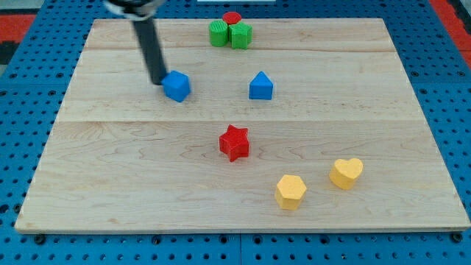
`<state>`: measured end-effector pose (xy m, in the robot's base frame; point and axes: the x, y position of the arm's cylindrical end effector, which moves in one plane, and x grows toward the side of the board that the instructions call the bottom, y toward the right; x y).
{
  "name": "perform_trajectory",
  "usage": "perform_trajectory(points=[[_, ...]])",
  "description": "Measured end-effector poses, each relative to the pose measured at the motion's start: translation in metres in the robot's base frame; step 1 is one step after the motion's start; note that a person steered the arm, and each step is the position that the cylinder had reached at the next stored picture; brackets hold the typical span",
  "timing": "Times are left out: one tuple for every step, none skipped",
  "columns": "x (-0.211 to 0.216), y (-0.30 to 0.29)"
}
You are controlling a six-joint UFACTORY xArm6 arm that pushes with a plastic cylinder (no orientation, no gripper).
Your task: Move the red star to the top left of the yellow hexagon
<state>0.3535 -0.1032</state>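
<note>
The red star (pixel 234 142) lies near the middle of the wooden board (pixel 110 169). The yellow hexagon (pixel 291 191) lies below and to the right of it, toward the view's bottom. My tip (pixel 159 82) is at the upper left of the board, touching or almost touching the left side of a blue block (pixel 176 86). The tip is far up and to the left of the red star.
A yellow heart (pixel 346 173) lies right of the hexagon. A blue house-shaped block (pixel 260 86) sits above the star. Two green blocks (pixel 218 33) (pixel 241 34) and a red cylinder (pixel 232 18) cluster at the top edge.
</note>
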Motion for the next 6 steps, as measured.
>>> perform_trajectory(points=[[0.007, -0.043], [0.072, -0.065], [0.147, 0.01], [0.164, 0.062], [0.136, 0.067], [0.106, 0.082]])
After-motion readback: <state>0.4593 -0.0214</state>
